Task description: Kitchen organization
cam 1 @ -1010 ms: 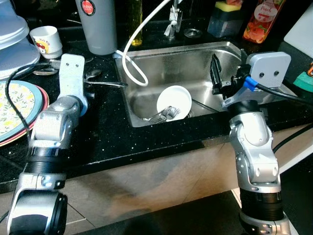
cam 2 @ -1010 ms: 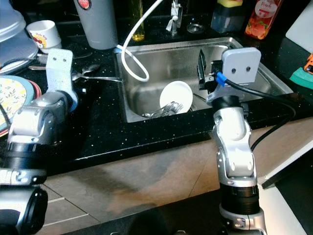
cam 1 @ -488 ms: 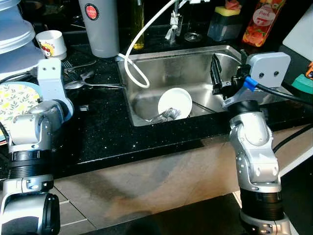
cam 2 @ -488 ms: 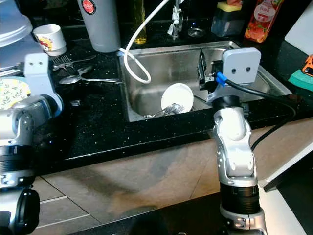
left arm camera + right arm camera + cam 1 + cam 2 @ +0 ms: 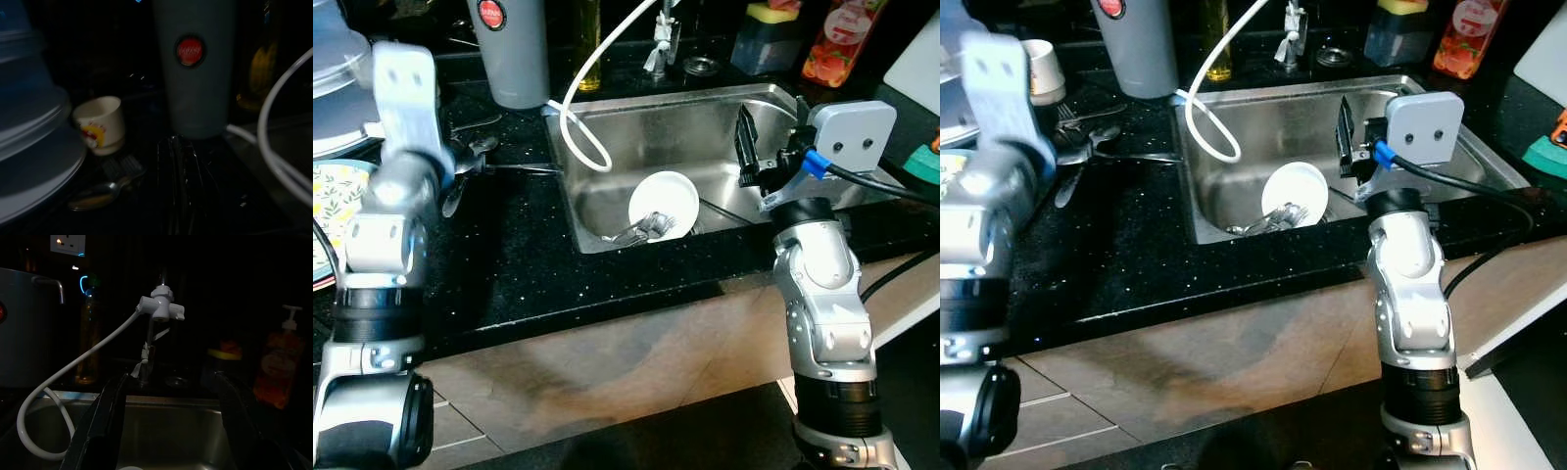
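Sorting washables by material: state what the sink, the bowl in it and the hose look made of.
Sink: brushed stainless steel, grey with soft reflections. Bowl: glossy white, probably ceramic, possibly melamine. Hose: smooth white flexible plastic or rubber, judging by its loop.

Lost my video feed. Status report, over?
Right claw open, hovering over sink. Left claw over counter cutlery. White bowl with utensils in sink. White hose dangling into basin.

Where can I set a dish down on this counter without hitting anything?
The bare black counter between the sink and the left arm, along its front edge, looks free. Crowded: the back-left corner, with cutlery, a cup, the grey tumbler and plates. The sink floor holds a white bowl, with the right tool above.
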Robot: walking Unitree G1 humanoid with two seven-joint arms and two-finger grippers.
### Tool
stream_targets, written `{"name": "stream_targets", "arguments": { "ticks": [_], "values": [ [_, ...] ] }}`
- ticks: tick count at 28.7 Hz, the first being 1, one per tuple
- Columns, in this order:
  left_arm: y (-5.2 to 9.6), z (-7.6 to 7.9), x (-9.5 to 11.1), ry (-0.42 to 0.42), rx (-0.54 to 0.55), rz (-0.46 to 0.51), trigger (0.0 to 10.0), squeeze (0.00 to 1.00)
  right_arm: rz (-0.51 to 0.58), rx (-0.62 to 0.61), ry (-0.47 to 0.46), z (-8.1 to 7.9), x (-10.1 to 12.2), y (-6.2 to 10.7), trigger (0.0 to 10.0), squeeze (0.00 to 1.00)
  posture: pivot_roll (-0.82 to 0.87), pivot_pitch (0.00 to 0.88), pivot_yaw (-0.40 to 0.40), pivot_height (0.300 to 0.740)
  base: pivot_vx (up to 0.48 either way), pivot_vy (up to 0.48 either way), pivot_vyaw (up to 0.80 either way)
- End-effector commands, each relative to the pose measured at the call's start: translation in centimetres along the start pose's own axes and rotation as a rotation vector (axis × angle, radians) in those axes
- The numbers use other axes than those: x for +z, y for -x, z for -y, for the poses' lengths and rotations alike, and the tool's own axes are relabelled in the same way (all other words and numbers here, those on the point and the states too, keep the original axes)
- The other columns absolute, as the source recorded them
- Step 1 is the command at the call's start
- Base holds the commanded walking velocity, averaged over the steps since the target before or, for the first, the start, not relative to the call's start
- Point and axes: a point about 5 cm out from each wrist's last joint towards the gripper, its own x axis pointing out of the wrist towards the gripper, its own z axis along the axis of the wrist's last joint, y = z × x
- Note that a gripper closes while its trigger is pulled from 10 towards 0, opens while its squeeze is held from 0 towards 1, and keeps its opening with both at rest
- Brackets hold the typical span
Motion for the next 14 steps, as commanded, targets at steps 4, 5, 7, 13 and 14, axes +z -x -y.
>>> {"name": "stream_targets", "arguments": {
  "ticks": [4, 5, 7, 13, 14],
  "values": [
    [-0.3, 0.6, -5.2, 0.013, -0.041, -0.283, 10.0, 0.85, 0.01, -0.003, 0.002, 0.2, 0.1, -0.2, 10.0, 0.0, 0.06, 0.101, 0.004, 0.74, 0.0, 0.0, 0.0],
    [-0.4, 0.4, -6.2, 0.028, -0.034, -0.337, 10.0, 1.0, 0.01, -0.003, 0.002, 0.2, 0.1, -0.2, 10.0, 0.0, 0.06, 0.096, 0.005, 0.74, 0.0, 0.0, 0.0],
    [-0.4, 0.5, -7.2, 0.04, -0.055, -0.387, 10.0, 1.0, 0.011, -0.003, 0.003, 0.2, 0.1, -0.2, 10.0, 0.0, 0.06, 0.095, 0.006, 0.74, 0.0, 0.0, 0.0],
    [-0.3, 0.6, -9.7, 0.115, -0.11, -0.519, 10.0, 0.0, 0.013, -0.004, 0.005, 0.2, 0.1, -0.1, 10.0, 0.0, 0.05, 0.091, 0.009, 0.74, 0.0, 0.0, 0.0],
    [-0.3, 0.6, -10.0, 0.131, -0.125, -0.534, 10.0, 0.0, 0.014, -0.004, 0.006, 0.3, 0.1, -0.1, 10.0, 0.0, 0.05, 0.089, 0.011, 0.74, 0.0, 0.0, 0.0]
  ]
}}
